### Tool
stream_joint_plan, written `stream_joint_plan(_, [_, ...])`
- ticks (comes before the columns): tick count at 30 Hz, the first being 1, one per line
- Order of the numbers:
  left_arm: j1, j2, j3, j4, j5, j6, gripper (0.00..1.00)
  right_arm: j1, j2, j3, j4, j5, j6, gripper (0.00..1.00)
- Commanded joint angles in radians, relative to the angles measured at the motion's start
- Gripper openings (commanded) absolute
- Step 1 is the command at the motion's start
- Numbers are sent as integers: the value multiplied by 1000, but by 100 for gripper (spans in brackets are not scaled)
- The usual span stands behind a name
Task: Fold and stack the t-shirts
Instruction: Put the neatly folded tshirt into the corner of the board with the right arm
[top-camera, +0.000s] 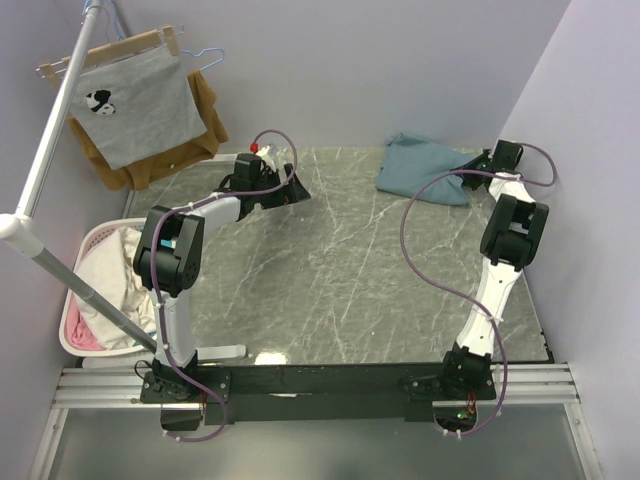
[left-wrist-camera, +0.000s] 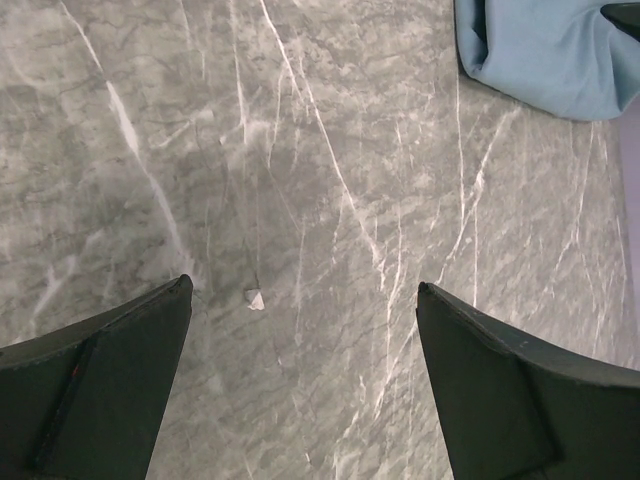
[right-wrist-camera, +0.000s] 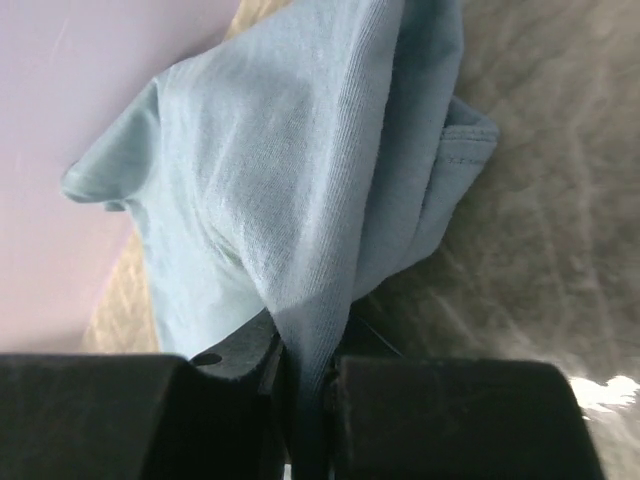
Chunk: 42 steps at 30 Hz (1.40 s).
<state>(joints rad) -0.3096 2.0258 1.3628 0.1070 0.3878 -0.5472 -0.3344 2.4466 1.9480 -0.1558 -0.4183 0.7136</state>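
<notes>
Grey marbled tabletop (top-camera: 330, 290), enclosed by pale lilac walls.

One t-shirt (top-camera: 425, 168), dusty teal-blue, is bunched at the upper right of the tabletop in the top view, close to the far wall. A fold of its cloth is pinched between the right fingers (right-wrist-camera: 360, 400), which are clenched on it. In the right wrist view the fabric fans out from them toward the top of the frame, with a stitched hem seen at upper right.

The left fingers (left-wrist-camera: 450, 340) are spread wide over bare tabletop, nothing held, at upper centre-left of the top view, well apart from the t-shirt. A small white speck (left-wrist-camera: 255, 299) is noted on the tabletop between them.

At the left edge, a white laundry basket (top-camera: 85, 245) is filled with white and pink cloth. At upper left, a grey printed shirt (top-camera: 135, 105) and a brown garment (top-camera: 208, 115) are hung on hangers beside a white rail (top-camera: 50, 150).
</notes>
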Motion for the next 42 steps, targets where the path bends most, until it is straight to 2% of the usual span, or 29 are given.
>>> stream_joint_plan(1, [-6, -19, 35, 16, 30, -14, 99, -35, -78, 58, -31, 136, -72, 0])
stream_joint_plan(13, [-23, -36, 27, 8, -6, -5, 99, -3, -181, 49, -117, 467, -267, 0])
stream_joint_plan(14, [-25, -33, 30, 7, 0, -5, 99, 1, -185, 49, -123, 524, -288, 6])
stream_joint_plan(15, [-26, -32, 33, 3, 3, -5, 100, 6, -189, 42, -123, 541, -292, 18])
stream_joint_plan(16, [-29, -30, 36, 2, 0, -2, 99, 17, -199, 43, -134, 561, -292, 43])
stream_joint_plan(18, [-34, -36, 35, -6, -10, 1, 99, 37, -207, 52, -151, 645, -315, 69])
stream_joint_plan(19, [-36, -41, 33, -9, -18, 4, 100, 47, -222, 46, -165, 691, -321, 87])
stream_joint_plan(20, [-37, -50, 32, -13, -27, 7, 99, 72, -233, 40, -171, 734, -328, 99])
stream_joint_plan(21, [-39, -59, 27, -21, -52, 10, 99, 86, -244, 20, -174, 828, -338, 100])
stream_joint_plan(24, [-51, -105, -4, -39, -134, 23, 99, 153, -323, -67, -134, 945, -391, 100])
stream_joint_plan(26, [-56, -146, -25, -58, -223, 32, 100, 181, -403, -130, -79, 955, -408, 100])
stream_joint_plan(35, [-68, -349, -122, -162, -435, 44, 99, 409, -765, -627, 35, 817, -358, 100])
stream_joint_plan(40, [-83, -550, -249, -185, -561, 58, 99, 584, -928, -793, 29, 713, -375, 100])
stream_joint_plan(42, [-89, -610, -293, -204, -636, 67, 99, 642, -984, -863, 16, 728, -376, 100])
